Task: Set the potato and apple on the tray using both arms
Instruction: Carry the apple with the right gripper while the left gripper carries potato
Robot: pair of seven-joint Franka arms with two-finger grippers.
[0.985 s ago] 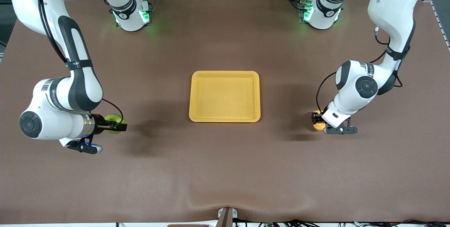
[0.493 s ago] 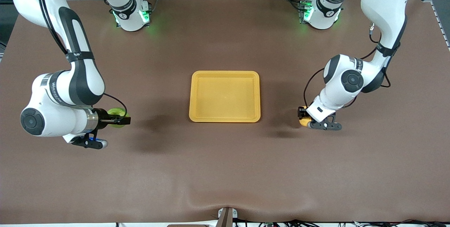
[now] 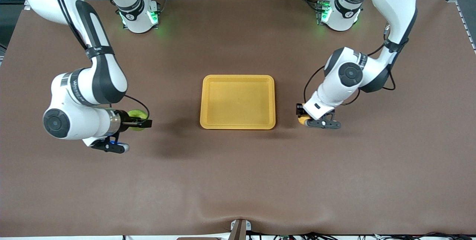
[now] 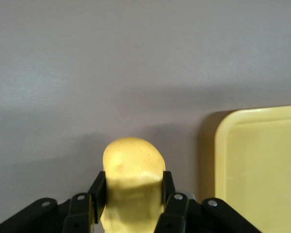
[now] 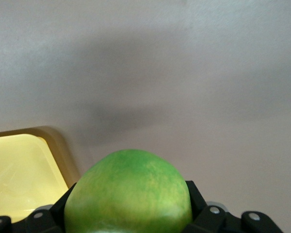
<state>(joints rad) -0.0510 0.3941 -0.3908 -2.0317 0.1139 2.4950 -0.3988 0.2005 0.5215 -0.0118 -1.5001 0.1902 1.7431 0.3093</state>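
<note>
1. Front view, starting at the right arm's end of the table: the right gripper (image 3: 143, 123) is up over bare tabletop (image 3: 238, 180), well apart from the tray (image 3: 238, 126). Its fingers are pinched onto the apple (image 3: 135, 114). The tray lies straight ahead of it, toward the table's middle.

2. Right wrist view: the apple (image 5: 129, 193) fills the space between the black fingers (image 5: 198, 204) and hides the table under it. A corner of the tray (image 5: 58, 145) shows at the left. Nothing lies between apple and tray.

3. The tray sits flat at the table's centre, its long sides running left to right. Its floor holds nothing, so neither piece has been placed yet.

4. At the left arm's end, the left gripper (image 3: 303, 118) hangs just beside the tray's short side. It is clearly the closer of the two to the tray, with only a narrow strip of table between.

5. Left wrist view: the potato (image 4: 133, 184) is clamped between the left gripper's fingers (image 4: 172, 204), its long axis pointing out past the fingertips. The tray's raised rim (image 4: 218, 160) stands close beside it.

6. Judgement: both arms are carrying inward. Each piece must clear the rim before release. The two grippers converge on the same tray, so they should take separate halves.
</note>
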